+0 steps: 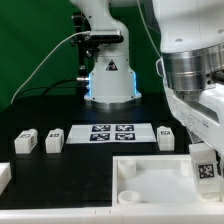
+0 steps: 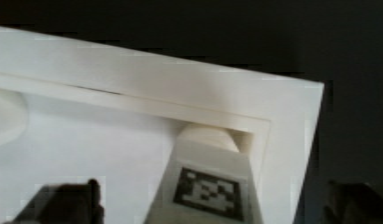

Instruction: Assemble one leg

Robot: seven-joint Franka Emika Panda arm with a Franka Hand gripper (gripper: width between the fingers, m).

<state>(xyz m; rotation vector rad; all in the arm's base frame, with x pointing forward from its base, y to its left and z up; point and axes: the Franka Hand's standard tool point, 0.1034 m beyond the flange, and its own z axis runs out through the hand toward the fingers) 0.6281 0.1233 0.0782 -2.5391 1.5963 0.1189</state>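
Observation:
A leg (image 2: pixel 209 190), a small white block with a black-and-white tag, stands upright in a corner of the large flat white panel (image 2: pixel 99 130). My gripper (image 2: pixel 211 203) straddles it. Its dark fingers (image 2: pixel 67 203) show on either side with a visible gap to the leg, so the jaws stand open around it. In the exterior view the gripper (image 1: pixel 204 150) hangs over the same leg (image 1: pixel 205 168) at the near right corner of the panel (image 1: pixel 150 185). Three more legs lie on the table: two (image 1: pixel 27 141) (image 1: pixel 55 140) at the exterior view's left, one (image 1: pixel 167 137) behind the panel.
The marker board (image 1: pixel 110 132) lies in the middle of the table in front of the arm's base (image 1: pixel 108 80). Another white part (image 1: pixel 4 176) shows at the exterior view's left edge. A round socket (image 1: pixel 127 168) sits in the panel's near left corner.

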